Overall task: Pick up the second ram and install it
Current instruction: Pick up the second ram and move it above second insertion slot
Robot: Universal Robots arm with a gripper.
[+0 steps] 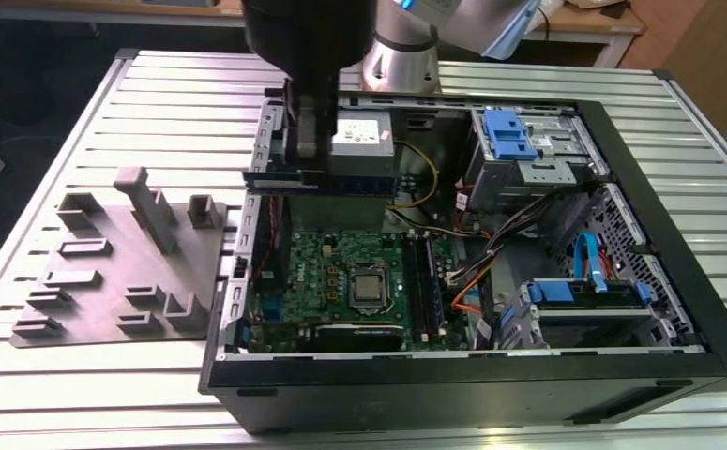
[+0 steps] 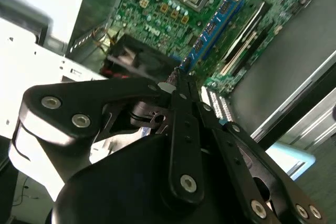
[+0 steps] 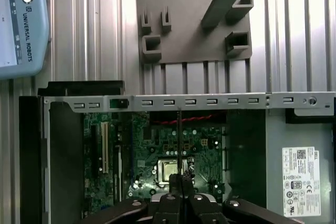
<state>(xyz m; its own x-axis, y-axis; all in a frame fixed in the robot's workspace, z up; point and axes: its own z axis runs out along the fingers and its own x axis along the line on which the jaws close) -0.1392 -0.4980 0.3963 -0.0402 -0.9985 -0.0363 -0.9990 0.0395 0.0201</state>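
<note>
This looks like a robotics lab or workshop. An open computer case (image 1: 463, 389) sits on a slatted metal table (image 1: 75, 403) beside a grey parts holder (image 1: 100, 302). A robot arm (image 1: 401, 56) stands over it, with wooden desks (image 1: 595, 23) behind.

in the exterior view the jaws cover the middle of the second ram (image 1: 366, 184), so only its two ends show, and the arm (image 1: 401, 52) is cut off by the top edge. in the first wrist view the ram (image 3: 179, 140) stands edge-on with its faces hidden. the grey holder (image 3: 191, 19) and the computer case (image 3: 210, 102) run off the picture's edges.
</note>
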